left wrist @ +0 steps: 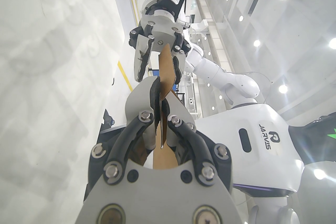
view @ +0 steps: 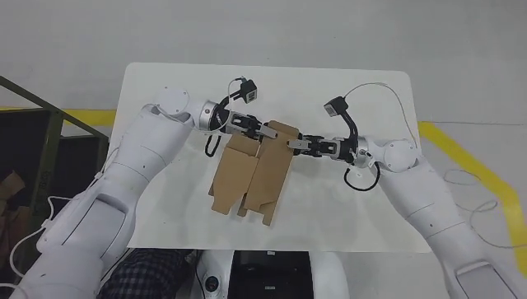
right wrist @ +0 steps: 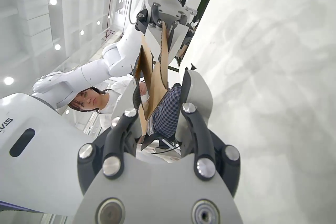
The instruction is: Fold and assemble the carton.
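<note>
A flattened brown carton (view: 251, 171) is over the middle of the white table (view: 165, 93), held by its far edge with its flaps toward the front edge. My left gripper (view: 262, 132) is shut on that edge; in the left wrist view its pads (left wrist: 157, 96) pinch the cardboard (left wrist: 166, 72) seen edge-on. My right gripper (view: 298, 144) is at the carton's far right corner, open. In the right wrist view its fingers (right wrist: 195, 93) stand wide apart around the cardboard (right wrist: 155, 83), which lies close to one finger. The left gripper (right wrist: 165, 36) shows beyond, clamped on the sheet.
The table has bare white surface all around the carton, widest at its left and right ends. A dark green frame (view: 33, 126) stands off the table's left side. Yellow floor tape (view: 453, 142) runs past the right edge.
</note>
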Tool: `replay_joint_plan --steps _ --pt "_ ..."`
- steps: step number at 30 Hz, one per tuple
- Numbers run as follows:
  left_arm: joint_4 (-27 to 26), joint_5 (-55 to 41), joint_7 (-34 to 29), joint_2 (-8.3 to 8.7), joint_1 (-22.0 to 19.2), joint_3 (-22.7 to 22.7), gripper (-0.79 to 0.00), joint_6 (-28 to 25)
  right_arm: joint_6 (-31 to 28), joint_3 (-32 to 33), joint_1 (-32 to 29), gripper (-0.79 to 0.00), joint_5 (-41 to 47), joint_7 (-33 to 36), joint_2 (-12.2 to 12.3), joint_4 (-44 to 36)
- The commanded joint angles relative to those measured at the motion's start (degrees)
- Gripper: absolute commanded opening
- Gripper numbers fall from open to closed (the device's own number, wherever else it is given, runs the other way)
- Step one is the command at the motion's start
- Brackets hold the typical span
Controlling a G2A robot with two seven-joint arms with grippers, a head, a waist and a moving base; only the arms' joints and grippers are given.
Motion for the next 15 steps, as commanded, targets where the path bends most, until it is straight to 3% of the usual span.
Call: replay_joint_plan --steps 1,3,6,7,15 --pt "-0.06 0.01 0.03 -0.03 -0.1 0.22 -0.785 -0.03 -0.01 -0.26 0.23 -0.563 0.18 0.19 -0.18 0.3" --pt "0.02 -0.08 0.08 -0.04 -0.17 0.36 -0.785 -0.08 -0.04 -0.43 0.43 -0.582 0.33 0.33 -0.33 0.69" --pt "0.29 -0.28 0.22 -0.01 -0.27 0.41 -0.785 -0.21 -0.09 -0.56 0.66 -0.705 0.75 0.71 -0.53 1.26" --pt "0.4 -0.26 0.23 0.01 -0.3 0.44 -0.785 -0.23 -0.04 -0.6 0.71 -0.785 0.92 0.89 -0.58 1.41" --pt "0.28 -0.13 0.25 0.06 -0.38 0.99 -0.785 -0.25 -0.13 -0.85 1.06 -0.785 2.29 2.36 -1.03 1.95"
